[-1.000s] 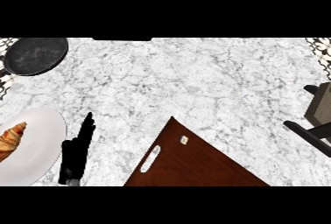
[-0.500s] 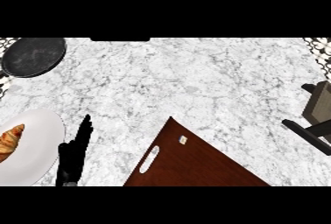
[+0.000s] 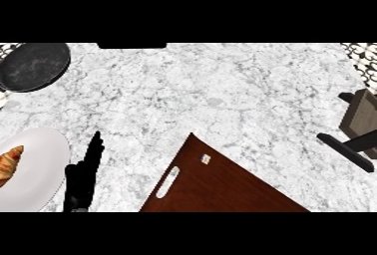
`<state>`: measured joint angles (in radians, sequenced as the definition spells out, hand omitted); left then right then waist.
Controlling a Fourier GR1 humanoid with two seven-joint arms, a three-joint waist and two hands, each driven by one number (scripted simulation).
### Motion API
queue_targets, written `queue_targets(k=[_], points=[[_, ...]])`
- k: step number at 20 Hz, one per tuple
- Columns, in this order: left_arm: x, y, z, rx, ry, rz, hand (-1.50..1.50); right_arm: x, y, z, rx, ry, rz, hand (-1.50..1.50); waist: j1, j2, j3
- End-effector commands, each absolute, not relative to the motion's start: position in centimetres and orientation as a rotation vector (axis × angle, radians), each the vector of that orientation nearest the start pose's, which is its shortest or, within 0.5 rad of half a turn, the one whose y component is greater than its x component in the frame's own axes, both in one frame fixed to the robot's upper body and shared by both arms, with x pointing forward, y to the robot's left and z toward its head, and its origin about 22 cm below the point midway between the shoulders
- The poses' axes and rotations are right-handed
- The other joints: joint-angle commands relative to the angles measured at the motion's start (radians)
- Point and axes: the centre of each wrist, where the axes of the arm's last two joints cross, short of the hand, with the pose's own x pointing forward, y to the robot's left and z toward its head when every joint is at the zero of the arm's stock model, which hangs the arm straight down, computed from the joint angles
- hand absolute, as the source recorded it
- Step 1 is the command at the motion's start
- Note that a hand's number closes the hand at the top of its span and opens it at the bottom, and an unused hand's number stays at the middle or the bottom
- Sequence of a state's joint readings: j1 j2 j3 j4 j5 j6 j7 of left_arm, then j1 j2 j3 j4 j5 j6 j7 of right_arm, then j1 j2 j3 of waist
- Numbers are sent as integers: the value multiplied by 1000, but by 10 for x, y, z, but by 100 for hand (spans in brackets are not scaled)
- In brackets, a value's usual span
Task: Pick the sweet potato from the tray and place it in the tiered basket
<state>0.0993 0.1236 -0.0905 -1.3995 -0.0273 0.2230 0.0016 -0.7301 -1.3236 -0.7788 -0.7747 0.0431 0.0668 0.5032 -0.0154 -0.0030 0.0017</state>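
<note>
A dark round pan [image 3: 33, 66] sits at the table's [image 3: 221, 94] far left corner, well apart from everything else and playing no part in the job. Below it, at the table's left edge, a white plate [image 3: 37, 172] holds a single croissant [image 3: 9, 162], which lies on the plate's left side and is cut off by the view's edge. Just beside the plate's right rim, near the table's front edge, the left robot hand [image 3: 83, 174] stands open with its fingers straight and pointing away from the robot; it holds nothing and appears to be resting rather than working. Towards the middle of the front edge lies the brown wooden tray [image 3: 221, 187], turned at an angle so that one corner points into the table, its slot handle [image 3: 168, 182] facing the left robot hand. The visible part of the tray carries only a small pale tag or sticker [image 3: 205, 159]; no sweet potato shows on it, and the vegetable cannot be seen anywhere in the view, so it may lie on the part of the tray below the view's edge. At the table's right edge, a dark framed stand [image 3: 358, 129], probably the tiered basket, is only partly in view, and its contents cannot be made out. The right robot hand is out of sight, so the pick looks not yet begun.
</note>
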Motion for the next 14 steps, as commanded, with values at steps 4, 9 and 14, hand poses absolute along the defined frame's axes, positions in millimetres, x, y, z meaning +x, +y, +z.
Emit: queue_targets(k=[4,9,14], points=[[185,259,-73,282,-1277,38,0,92,-631,412,-1030,-1426,-704,-150,-40,-7,2],[202,251,-67,301,-1266,60,0,56,-648,399,-996,-1408,-644,-150,-79,-12,4],[184,272,-63,336,-1251,72,0,36,-654,392,-944,-1451,-568,-150,-105,-21,7]])
